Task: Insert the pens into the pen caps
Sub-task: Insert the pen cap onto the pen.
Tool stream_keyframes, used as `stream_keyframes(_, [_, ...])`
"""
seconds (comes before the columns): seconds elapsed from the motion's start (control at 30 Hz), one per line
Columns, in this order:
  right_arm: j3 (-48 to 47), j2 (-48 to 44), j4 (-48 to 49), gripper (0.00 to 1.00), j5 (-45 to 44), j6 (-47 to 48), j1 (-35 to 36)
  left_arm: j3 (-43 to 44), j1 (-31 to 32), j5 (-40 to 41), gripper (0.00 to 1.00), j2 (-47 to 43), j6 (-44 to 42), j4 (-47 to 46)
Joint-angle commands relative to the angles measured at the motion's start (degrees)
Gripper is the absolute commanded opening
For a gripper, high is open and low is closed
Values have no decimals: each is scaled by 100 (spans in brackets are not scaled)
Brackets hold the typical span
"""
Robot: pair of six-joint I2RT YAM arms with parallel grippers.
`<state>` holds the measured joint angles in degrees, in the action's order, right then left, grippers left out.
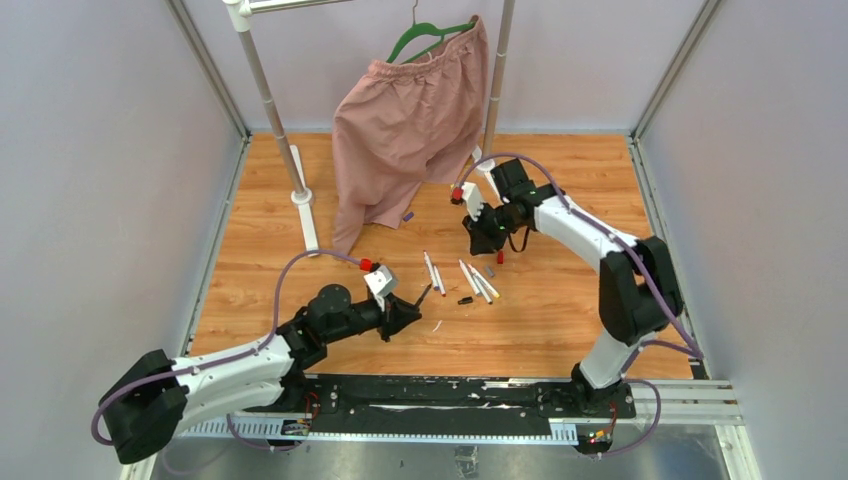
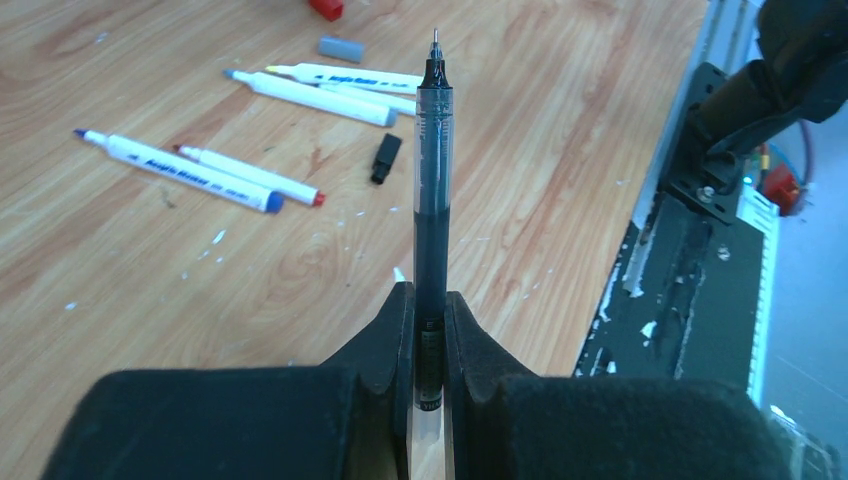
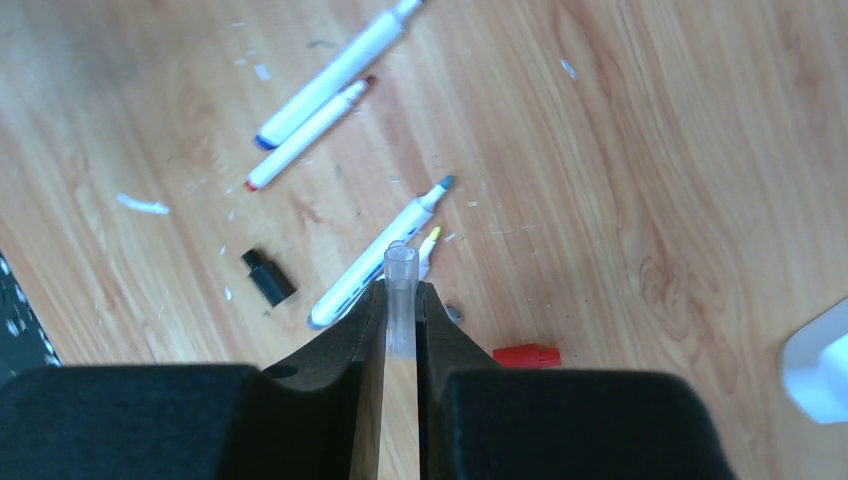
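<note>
Well, nothing looks capped yet: five white pens (image 2: 310,95) lie bare-tipped in a pair and a group of three on the table (image 1: 560,320), with a black cap (image 2: 386,158), a grey cap (image 2: 340,48) and a red cap (image 3: 527,355) loose among them. I judge the first pairing is in hand. My left fingers (image 2: 385,345) are pinched narrow on the rear end of the black pen (image 2: 433,180), its tip pointing away over the table. My right fingers (image 3: 350,340) are nearly closed on a clear cap (image 3: 399,262), mouth outward, above the markers. The arms are well apart, so this joining and five more pens remain.
</note>
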<state>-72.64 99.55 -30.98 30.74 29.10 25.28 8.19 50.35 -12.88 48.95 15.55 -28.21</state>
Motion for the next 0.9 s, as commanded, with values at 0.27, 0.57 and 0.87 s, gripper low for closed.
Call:
stream_keyframes(0.27, [1291, -2344, -955, 0, 1247, 5932, -59, 787, 15, -1505, 0, 845, 436, -156])
stream_keyframes(0.57, [1406, -2766, -1709, 0, 928, 7743, -47, 1587, 19, -2473, 0, 2383, 1042, -156])
stream_keyframes(0.87, [1829, -3098, -1638, 0, 383, 8151, 324, 2042, 19, -2663, 0, 3243, 1423, -154])
